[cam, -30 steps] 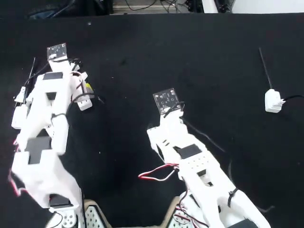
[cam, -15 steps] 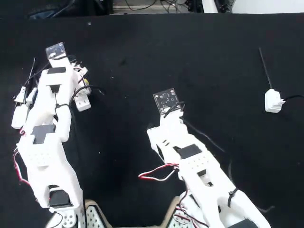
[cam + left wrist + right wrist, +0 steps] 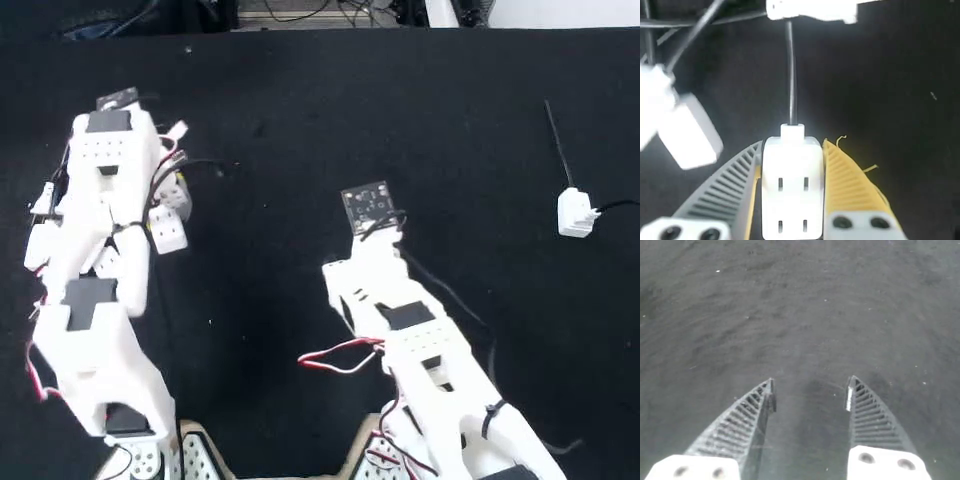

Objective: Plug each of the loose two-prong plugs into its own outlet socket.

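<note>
Your left gripper [image 3: 792, 145] is clamped on a white outlet socket [image 3: 792, 200]: the grey finger [image 3: 730, 185] presses one side and the yellow finger [image 3: 847, 182] the other, and the slotted face is turned toward the wrist camera. A black cord [image 3: 790, 75] runs straight out of the socket's end, away from the gripper, toward a white piece [image 3: 810, 9] beyond it. A second white block [image 3: 690, 132] lies just beside the gripped socket; it is blurred, so you cannot tell what it is. In the high view the left arm [image 3: 100, 250] stretches along the left side of the black bench [image 3: 300, 130], with white blocks [image 3: 168, 232] tight against its right flank. Your right gripper [image 3: 810, 392] is open, its fingers spread with nothing between them, hanging over bare bench cloth. The right arm [image 3: 400, 330] sits near the middle of the bench, pointing to the far side. A white outlet socket lies at the far right, well apart from both arms, with a thin black wire [image 3: 556, 140] running from it toward the far edge.
</note>
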Motion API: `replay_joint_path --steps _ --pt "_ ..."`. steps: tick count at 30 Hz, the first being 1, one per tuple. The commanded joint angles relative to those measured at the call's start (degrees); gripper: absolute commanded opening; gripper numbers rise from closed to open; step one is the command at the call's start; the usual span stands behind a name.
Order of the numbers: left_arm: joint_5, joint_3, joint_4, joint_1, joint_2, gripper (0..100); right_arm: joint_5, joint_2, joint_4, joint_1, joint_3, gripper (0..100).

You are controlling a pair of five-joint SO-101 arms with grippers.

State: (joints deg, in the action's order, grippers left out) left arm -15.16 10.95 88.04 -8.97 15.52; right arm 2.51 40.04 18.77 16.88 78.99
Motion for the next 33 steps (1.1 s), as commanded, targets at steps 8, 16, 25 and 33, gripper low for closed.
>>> replay_joint_path --steps 8,16,25,33 --pt "10.6 3.0 12.2 10.7 -23.2 3 0.2 1.5 -1.6 -1.8 -1.2 21.5" --pt "17.3 -10.3 12.7 16.6 -30.8 3 0.4 1.7 -1.6 -2.0 -1.2 21.5" --pt "24.9 -40.0 -10.5 17.5 -31.6 3 0.4 1.7 -1.2 -10.0 -2.7 21.5" --pt "19.0 -49.4 -22.2 16.2 -32.0 27 0.5 1.6 -1.2 -11.0 -2.9 21.5"
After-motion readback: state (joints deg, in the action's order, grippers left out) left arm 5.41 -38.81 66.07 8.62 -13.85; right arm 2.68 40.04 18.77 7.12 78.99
